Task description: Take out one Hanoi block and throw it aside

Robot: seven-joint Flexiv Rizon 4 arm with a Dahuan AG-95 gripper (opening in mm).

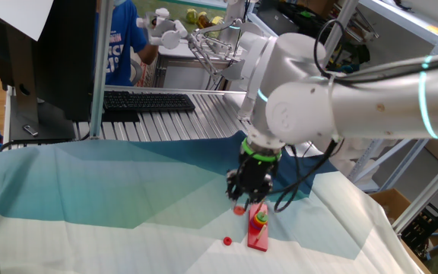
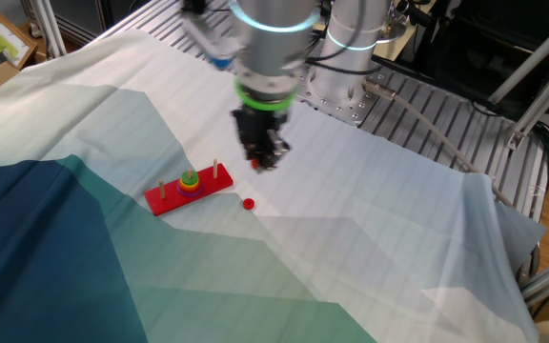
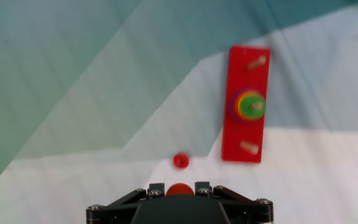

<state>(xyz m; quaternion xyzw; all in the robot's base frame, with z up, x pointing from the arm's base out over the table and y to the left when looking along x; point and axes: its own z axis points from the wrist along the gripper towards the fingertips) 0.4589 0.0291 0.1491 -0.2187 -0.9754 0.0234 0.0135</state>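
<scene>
The red Hanoi base lies on the cloth with three pegs. A stack of coloured blocks sits on its middle peg. It also shows in one fixed view and the other fixed view. My gripper hovers above the cloth beside the base, shut on an orange-red Hanoi block, which also shows in one fixed view. A small red block lies loose on the cloth between the gripper and the base; it also shows in both fixed views.
A blue-green and white cloth covers the table. A keyboard and a monitor stand at the back. A person in blue is behind the table. Metal shelving stands at the side.
</scene>
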